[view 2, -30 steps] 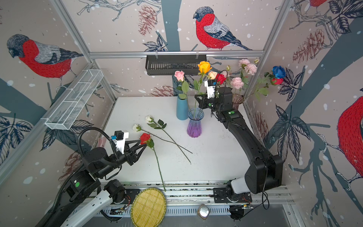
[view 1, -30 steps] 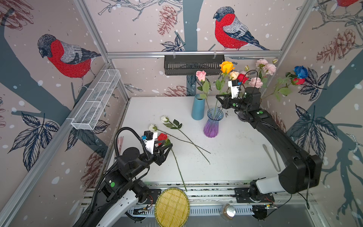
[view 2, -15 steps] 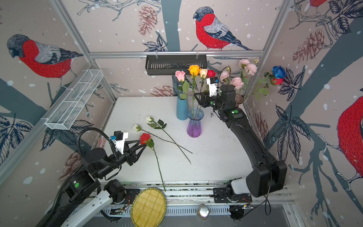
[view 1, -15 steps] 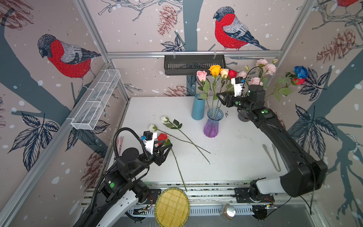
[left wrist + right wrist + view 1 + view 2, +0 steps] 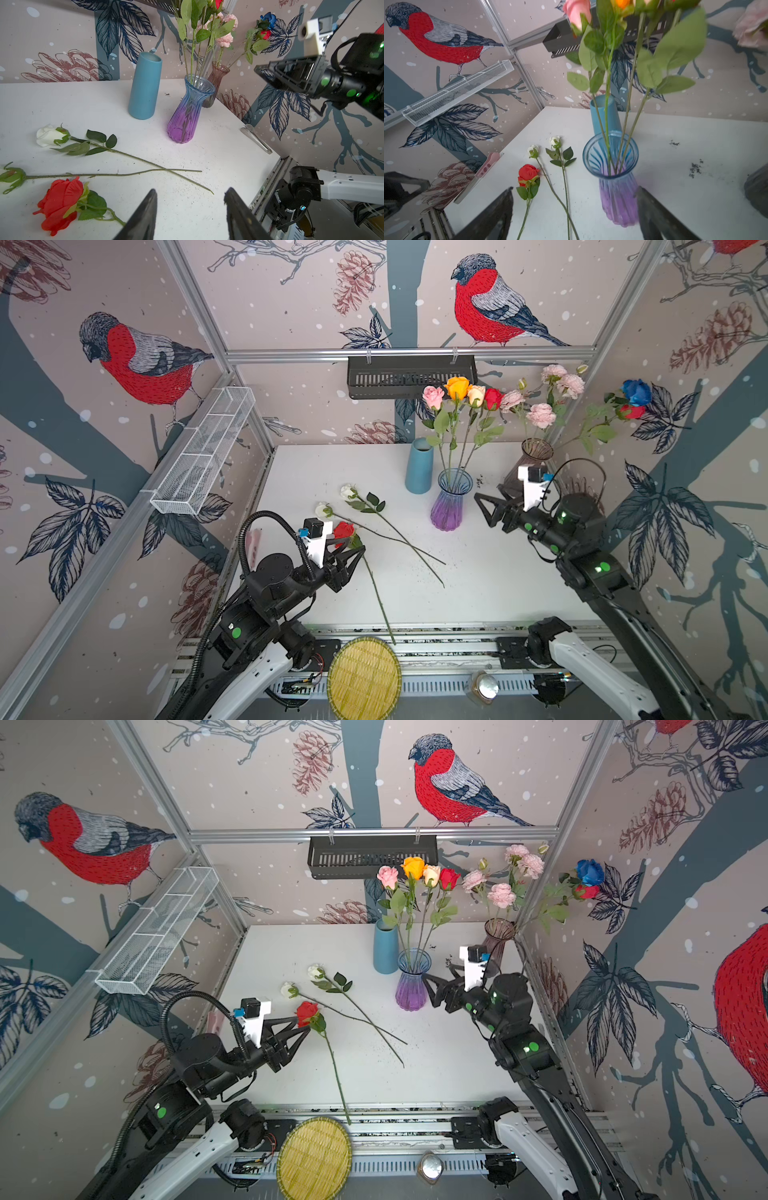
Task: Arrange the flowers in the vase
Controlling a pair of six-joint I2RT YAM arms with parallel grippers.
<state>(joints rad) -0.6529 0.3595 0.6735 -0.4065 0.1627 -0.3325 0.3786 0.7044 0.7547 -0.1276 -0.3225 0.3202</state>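
Right wrist view: the blooms standing in the purple vase [image 5: 618, 199] were cut off by the picture's edge. Only part of the pink rose [image 5: 577, 12] and a sliver of the orange rose [image 5: 623, 4] showed, and the leaves [image 5: 681, 41] were blurred. The brown vase [image 5: 758, 193] was a dark blur, also cut by the edge. Left wrist view: one white bud [image 5: 10, 176] lay half out of frame. In a top view, the left arm [image 5: 270, 576] partly hid the red rose [image 5: 344, 529]. The small shiny object [image 5: 482, 686] in front of the desk [image 5: 478, 593] was too small to identify.
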